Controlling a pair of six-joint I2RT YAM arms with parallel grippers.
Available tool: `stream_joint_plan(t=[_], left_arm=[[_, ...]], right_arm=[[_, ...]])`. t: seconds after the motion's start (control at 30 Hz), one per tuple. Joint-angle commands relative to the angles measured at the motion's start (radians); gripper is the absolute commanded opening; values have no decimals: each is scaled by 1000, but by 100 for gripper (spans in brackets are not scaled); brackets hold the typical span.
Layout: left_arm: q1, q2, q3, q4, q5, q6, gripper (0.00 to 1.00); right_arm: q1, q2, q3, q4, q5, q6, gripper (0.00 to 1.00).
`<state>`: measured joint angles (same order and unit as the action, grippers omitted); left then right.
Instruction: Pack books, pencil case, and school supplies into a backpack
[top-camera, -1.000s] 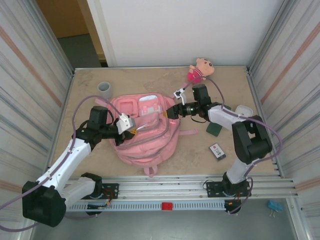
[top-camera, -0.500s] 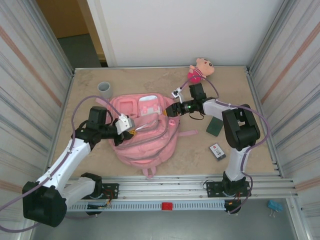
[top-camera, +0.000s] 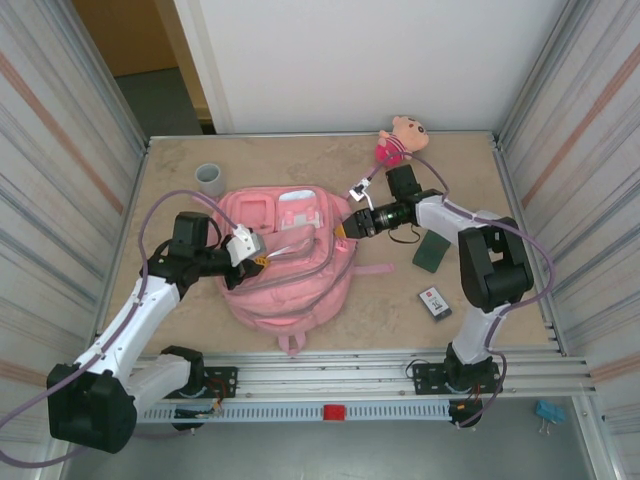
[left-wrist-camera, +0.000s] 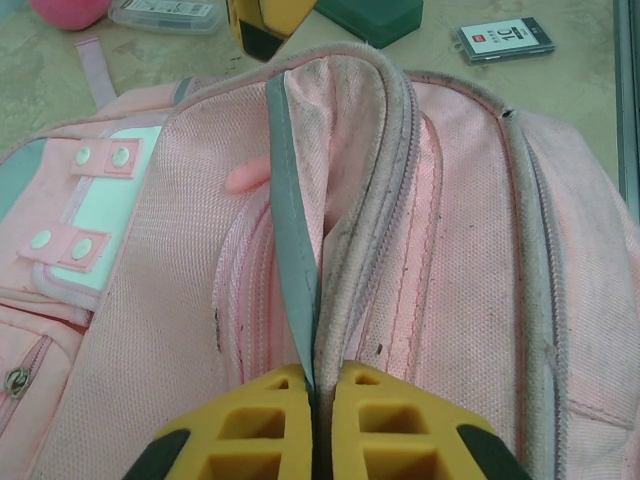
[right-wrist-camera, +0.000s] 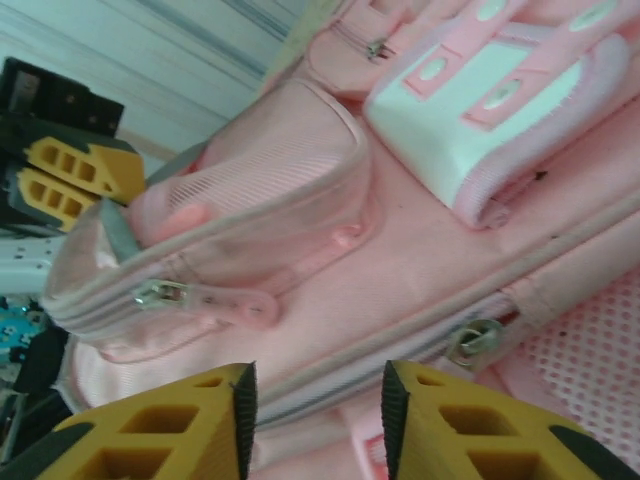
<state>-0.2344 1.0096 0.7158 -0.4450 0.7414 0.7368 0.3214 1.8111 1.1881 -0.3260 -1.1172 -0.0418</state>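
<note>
The pink backpack (top-camera: 300, 285) lies mid-table with its front pockets facing up. My left gripper (top-camera: 262, 260) (left-wrist-camera: 320, 375) is shut on the backpack's opening rim (left-wrist-camera: 330, 230), pinching a grey-green edge strip and pink piping. My right gripper (top-camera: 344, 230) (right-wrist-camera: 318, 385) is at the bag's upper right edge. Its jaws are open and straddle the main zip seam, with a metal zip puller (right-wrist-camera: 478, 340) just to their right. A dark green box (top-camera: 432, 252) (left-wrist-camera: 370, 15) and a small black piece with white markings (top-camera: 434, 302) (left-wrist-camera: 503, 40) lie right of the bag. The pencil case is out of view.
A grey cup (top-camera: 210, 178) stands at the back left and a pink plush doll (top-camera: 400, 140) at the back. A pale flat box (left-wrist-camera: 165, 12) lies beyond the bag. Metal walls close in both sides, and the arm bases line the near edge.
My right gripper's jaws have narrowed around the zip seam, and its arm has shifted slightly. The left gripper has kept its pinch on the rim and drawn a little to the left.
</note>
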Motion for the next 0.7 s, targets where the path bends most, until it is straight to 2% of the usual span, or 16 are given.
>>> stream_joint_plan(t=[0.0, 0.07, 0.13, 0.17, 0.27, 0.37, 0.47, 0.53, 0.63, 0.67], left_arm=[[14, -9, 51, 77, 62, 1, 0], [14, -10, 51, 77, 64, 1, 0], [14, -11, 50, 78, 64, 1, 0], [14, -12, 49, 78, 65, 1, 0], [14, -14, 50, 78, 65, 1, 0], [15, -19, 50, 78, 57, 0, 0], [14, -17, 50, 82, 54, 1, 0], [14, -14, 50, 83, 58, 0, 0], [15, -8, 51, 87, 64, -3, 0], [14, -8, 52, 87, 65, -4, 0]], right_arm=[[-2, 14, 19, -17, 0, -7, 45], [-7, 47, 42, -10, 27, 6, 48], [-10, 63, 39, 32, 66, 18, 64], [-10, 73, 37, 55, 75, 26, 67], [-9, 107, 66, 40, 19, 34, 67], [8, 102, 58, 2, 4, 11, 62], [14, 85, 31, 9, 9, 16, 43], [15, 77, 22, 18, 30, 28, 34], [13, 75, 20, 40, 45, 45, 32], [13, 79, 24, 44, 46, 53, 37]])
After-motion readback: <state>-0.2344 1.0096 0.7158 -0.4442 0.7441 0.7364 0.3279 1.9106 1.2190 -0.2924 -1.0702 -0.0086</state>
